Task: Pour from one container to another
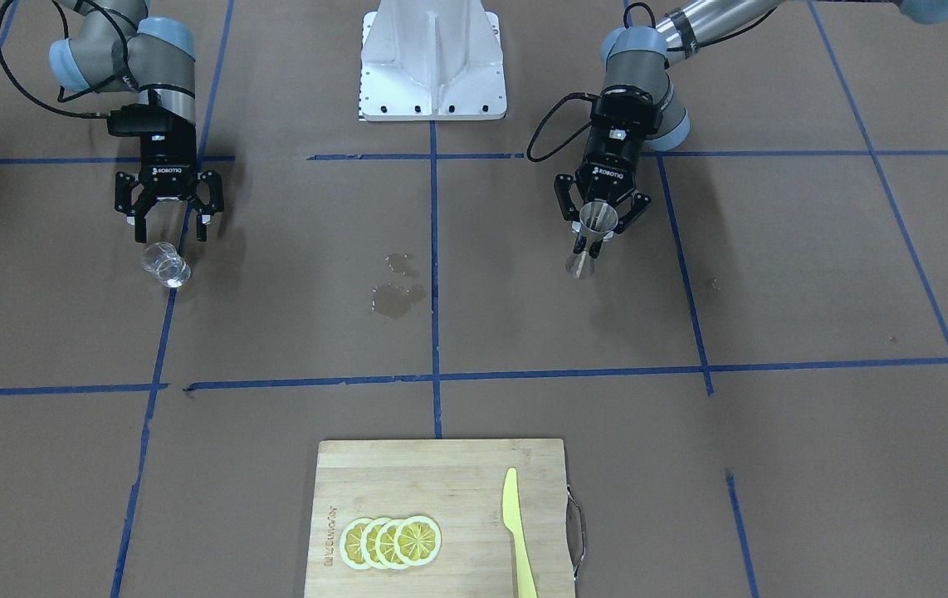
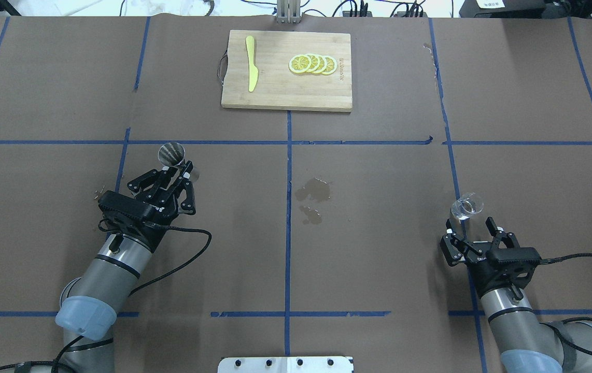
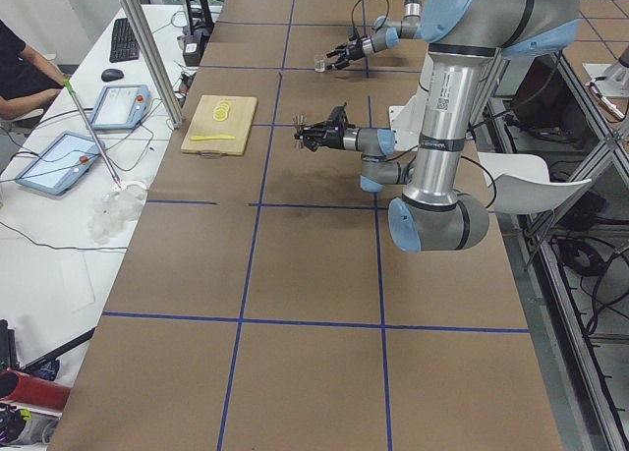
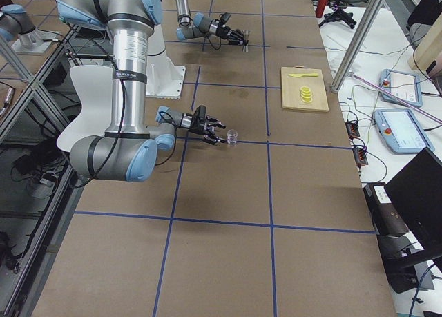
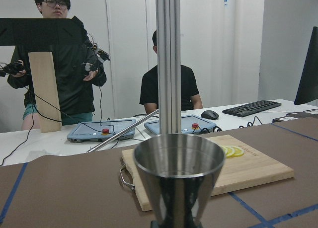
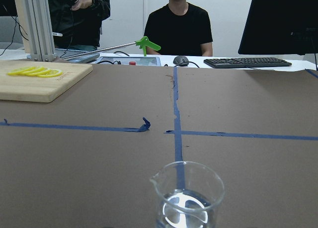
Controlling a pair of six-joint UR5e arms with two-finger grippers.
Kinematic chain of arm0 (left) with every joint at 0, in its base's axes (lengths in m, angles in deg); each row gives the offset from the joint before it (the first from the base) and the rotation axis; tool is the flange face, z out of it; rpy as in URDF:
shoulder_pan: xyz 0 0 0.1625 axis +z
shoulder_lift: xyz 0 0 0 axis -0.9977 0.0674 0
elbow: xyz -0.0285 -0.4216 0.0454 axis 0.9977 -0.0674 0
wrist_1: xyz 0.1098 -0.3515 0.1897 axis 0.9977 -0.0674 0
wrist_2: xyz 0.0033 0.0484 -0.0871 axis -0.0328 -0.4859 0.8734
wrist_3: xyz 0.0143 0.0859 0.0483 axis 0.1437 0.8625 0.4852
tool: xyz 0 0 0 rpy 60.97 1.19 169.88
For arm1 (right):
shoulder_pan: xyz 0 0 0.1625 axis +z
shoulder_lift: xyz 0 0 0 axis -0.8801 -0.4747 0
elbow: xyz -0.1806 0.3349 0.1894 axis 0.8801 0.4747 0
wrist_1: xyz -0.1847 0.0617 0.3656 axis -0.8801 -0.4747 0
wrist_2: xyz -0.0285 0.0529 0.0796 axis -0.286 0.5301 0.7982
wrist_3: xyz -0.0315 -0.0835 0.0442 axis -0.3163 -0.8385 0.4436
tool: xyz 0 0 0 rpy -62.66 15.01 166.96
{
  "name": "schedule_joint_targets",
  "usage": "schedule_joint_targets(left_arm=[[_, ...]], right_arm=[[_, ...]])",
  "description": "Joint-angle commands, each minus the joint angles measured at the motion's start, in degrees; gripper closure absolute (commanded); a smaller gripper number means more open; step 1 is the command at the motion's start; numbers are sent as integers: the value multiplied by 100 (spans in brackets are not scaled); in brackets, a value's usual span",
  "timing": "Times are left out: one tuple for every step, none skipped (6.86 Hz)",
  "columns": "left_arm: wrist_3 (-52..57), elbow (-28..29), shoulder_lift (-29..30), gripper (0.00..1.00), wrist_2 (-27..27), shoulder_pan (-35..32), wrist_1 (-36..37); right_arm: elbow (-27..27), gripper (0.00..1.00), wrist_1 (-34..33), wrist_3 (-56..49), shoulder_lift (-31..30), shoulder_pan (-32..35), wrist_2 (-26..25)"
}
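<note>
With the left gripper (image 1: 596,231) jaws clenched on the jigger (image 1: 598,216), advance your right gripper (image 1: 173,232), jaws released, around the glass cup (image 1: 165,267) at upper left, then grasp.

The table (image 2: 379,207) is covered with brown paper, divided by blue tape lines (image 2: 289,171). A wooden cutting board (image 2: 275,96) lies at the side far from the robot. Two wet stains (image 2: 312,190) are near the middle. The small glass cup (image 2: 466,206) stands towards the robot's right.
</note>
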Motion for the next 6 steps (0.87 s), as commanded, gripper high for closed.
schedule_joint_targets(left_arm=[[0,0,0,100,2,-4,0],[0,0,0,100,-6,-4,0],[0,0,0,100,-6,-4,0],[0,0,0,100,-6,-4,0],[0,0,-9,100,-6,-4,0],[0,0,0,100,-6,-4,0]], right_arm=[[56,9,7,-39,46,65,54],[126,9,7,-39,46,170,142],[170,9,7,-39,168,328,291],[370,9,7,-100,343,416,362],[399,9,24,-101,353,426,362],[408,9,24,-101,353,470,362]])
